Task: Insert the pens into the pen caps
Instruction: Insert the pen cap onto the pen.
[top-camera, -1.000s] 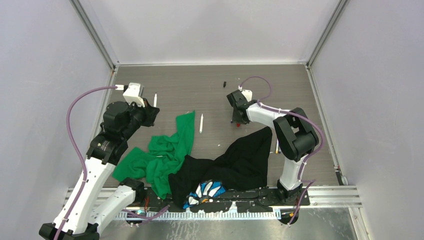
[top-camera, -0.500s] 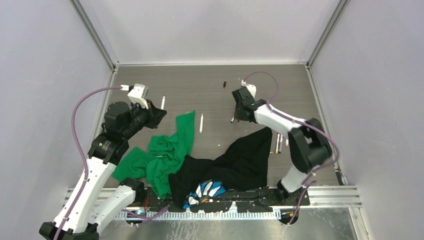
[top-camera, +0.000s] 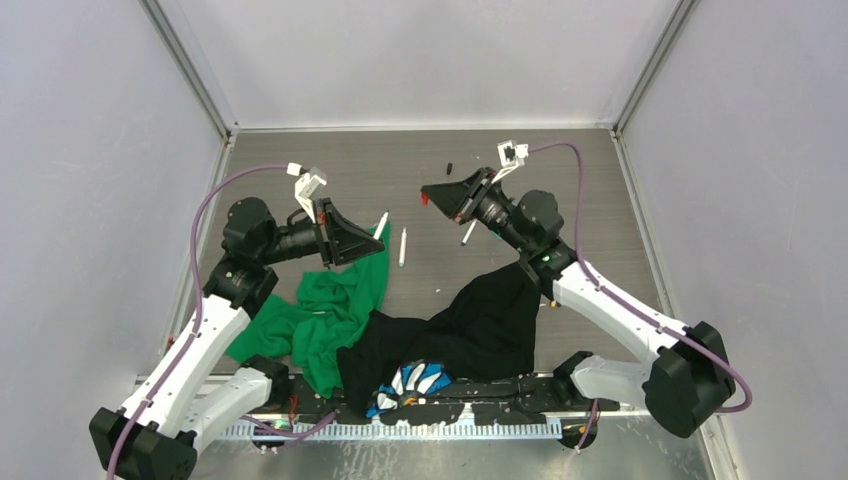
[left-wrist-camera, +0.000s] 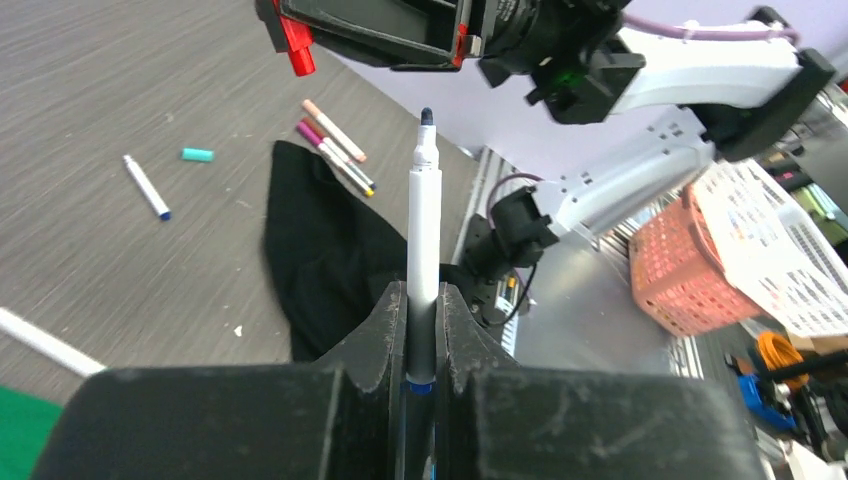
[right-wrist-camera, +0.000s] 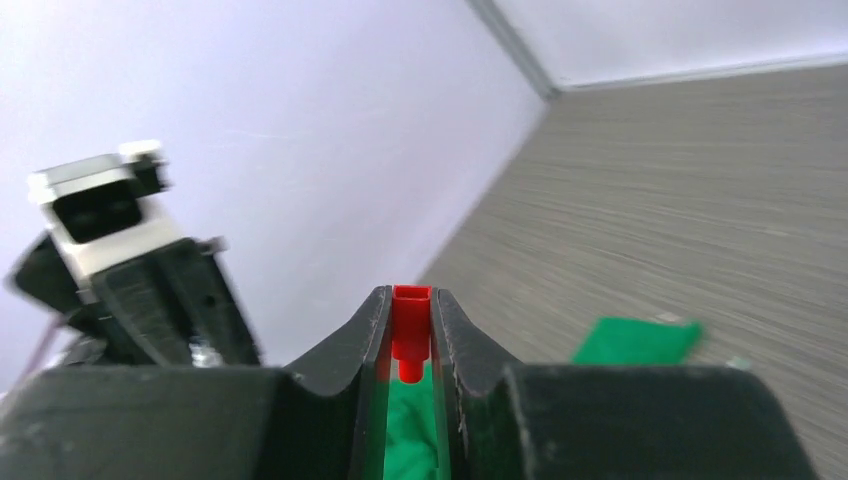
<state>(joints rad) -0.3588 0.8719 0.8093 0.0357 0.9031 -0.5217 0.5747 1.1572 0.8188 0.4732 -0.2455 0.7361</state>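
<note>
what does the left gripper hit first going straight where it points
Probably the right gripper, shut on a small red plastic cap; the white-barrelled pen in the left gripper aims just beside that cap, though depth is unclear.

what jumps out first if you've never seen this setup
The left fingers clamp a white pen in mid-air, its tip aimed roughly at the red cap pinched in the right fingers opposite. Toward the near edge, a green cloth and a black cloth lie heaped.
</note>
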